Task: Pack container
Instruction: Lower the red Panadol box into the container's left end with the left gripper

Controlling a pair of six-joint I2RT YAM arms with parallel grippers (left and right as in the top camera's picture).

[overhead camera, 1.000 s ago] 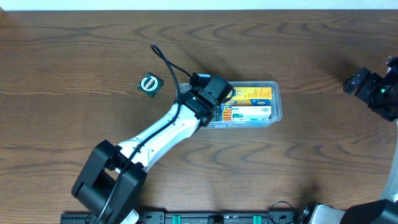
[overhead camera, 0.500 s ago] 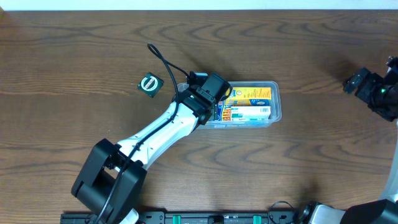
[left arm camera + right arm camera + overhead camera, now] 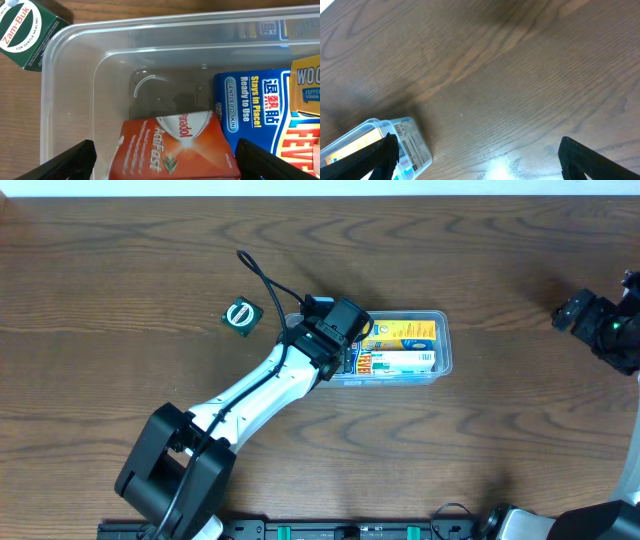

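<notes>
1. Container (image 3: 447, 345) centre frame, partly packed.
2. Left gripper (image 3: 165, 146) over its left end, fingers spread either side of red box (image 3: 172, 160), likely placing.
3. Right gripper (image 3: 477, 150) far right, fingers spread, idle.
4. Green box (image 3: 240, 314) outside, upper left: probably next pick.

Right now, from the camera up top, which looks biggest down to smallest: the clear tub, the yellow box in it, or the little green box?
1. The clear tub, biggest by far.
2. The yellow box, lying inside the tub.
3. The green box, outside the tub, smallest.
</notes>
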